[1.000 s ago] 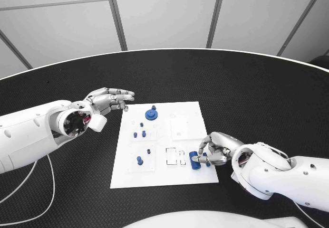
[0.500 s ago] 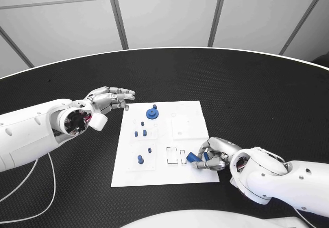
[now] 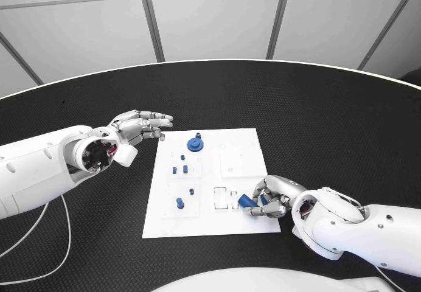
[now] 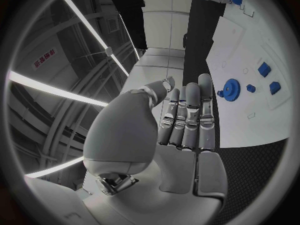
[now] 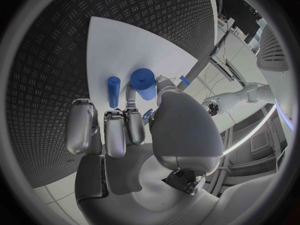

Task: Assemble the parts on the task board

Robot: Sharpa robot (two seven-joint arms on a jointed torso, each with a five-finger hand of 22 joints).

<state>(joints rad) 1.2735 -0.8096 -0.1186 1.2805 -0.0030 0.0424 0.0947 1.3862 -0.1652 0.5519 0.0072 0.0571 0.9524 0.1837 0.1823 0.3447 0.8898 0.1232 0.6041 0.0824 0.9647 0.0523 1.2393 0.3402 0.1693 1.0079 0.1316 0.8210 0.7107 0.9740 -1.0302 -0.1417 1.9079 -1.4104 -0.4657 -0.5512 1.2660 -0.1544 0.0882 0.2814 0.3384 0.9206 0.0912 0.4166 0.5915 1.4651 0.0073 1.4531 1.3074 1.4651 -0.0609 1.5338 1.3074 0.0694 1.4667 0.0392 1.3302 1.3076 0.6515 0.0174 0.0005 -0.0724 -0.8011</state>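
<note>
The white rectangular task board (image 3: 236,155) lay in the middle of the black textured table (image 3: 333,121). The silver many-fingered right hand (image 3: 270,198) was held above the board's near right corner, its fingers curled in around a blue plastic part (image 3: 244,200) that it held just beside the rectangular slots (image 3: 224,199) cut into the board. In the right wrist view the fingers (image 5: 115,130) lay side by side, bent down toward the plate, with a short blue cylinder (image 5: 144,84) at the fingertips and a slim blue peg (image 5: 113,91) lying on the white surface just beside it; how firmly the cylinder was gripped could not be told. The silver left hand (image 3: 139,128) hovered above the table just off the board's far left corner, holding nothing, its fingers extended and lying close alongside one another, the thumb set apart, as the left wrist view showed (image 4: 187,120). On the board near that hand stood a round blue gear (image 3: 194,145) with a small blue knob (image 3: 198,135) just beyond it. Several small blue pegs (image 3: 182,168) stood in the left half of the board, and another blue piece (image 3: 180,204) sat nearer the front left.
</note>
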